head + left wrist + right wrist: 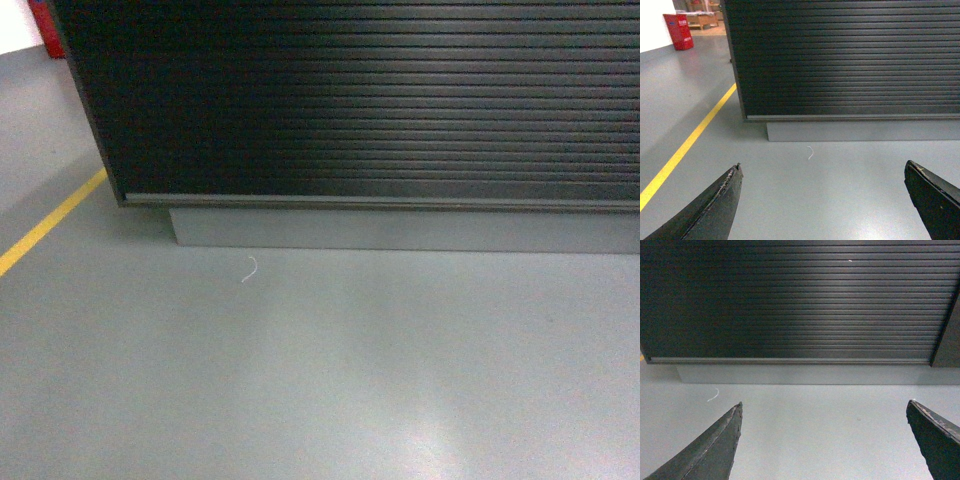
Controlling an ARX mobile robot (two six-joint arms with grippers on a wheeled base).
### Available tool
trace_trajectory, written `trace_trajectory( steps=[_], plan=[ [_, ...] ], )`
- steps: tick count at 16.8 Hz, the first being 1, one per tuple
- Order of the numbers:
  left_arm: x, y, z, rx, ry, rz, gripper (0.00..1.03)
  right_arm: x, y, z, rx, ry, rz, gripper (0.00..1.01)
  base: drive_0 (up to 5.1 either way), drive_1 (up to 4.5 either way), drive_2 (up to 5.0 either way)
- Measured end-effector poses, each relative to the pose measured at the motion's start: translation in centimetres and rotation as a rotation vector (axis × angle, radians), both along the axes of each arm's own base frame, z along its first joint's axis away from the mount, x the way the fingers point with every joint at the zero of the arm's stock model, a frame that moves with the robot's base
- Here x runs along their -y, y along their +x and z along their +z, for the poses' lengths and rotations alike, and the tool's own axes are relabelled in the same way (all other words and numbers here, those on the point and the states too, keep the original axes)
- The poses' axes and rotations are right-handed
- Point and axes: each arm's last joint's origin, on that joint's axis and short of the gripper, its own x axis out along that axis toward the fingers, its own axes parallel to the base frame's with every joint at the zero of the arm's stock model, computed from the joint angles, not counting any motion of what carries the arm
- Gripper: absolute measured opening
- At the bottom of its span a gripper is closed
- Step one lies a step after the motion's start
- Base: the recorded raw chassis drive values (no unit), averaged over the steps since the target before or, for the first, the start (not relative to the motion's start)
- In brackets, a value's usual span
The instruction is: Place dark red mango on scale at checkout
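The checkout (380,100) fills the upper part of the head view as a dark counter with a horizontally ribbed front over a grey plinth (400,230). Both wrist views face the same checkout front (850,60) (790,300). My left gripper (823,167) is open, its two dark fingers wide apart over bare floor. My right gripper (825,405) is open too, with nothing between its fingers. Neither gripper shows in the head view. The dark red mango and the scale are out of view.
Grey floor lies before the counter, with a small white scrap (249,268) (810,152) (713,395) on it. A yellow floor line (45,225) (690,142) runs along the left. A red crate (678,31) stands far back left, past the counter's left corner (105,160).
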Motion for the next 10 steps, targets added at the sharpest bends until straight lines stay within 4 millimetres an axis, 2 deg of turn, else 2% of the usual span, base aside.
trace_trajectory(
  steps=[10],
  plan=[
    [0.0, 0.0, 0.0, 0.0, 0.0, 0.0, 0.98, 0.0, 0.0, 0.0, 0.0, 0.0, 0.0, 0.98, 0.0, 1.86, -1.8]
  ],
)
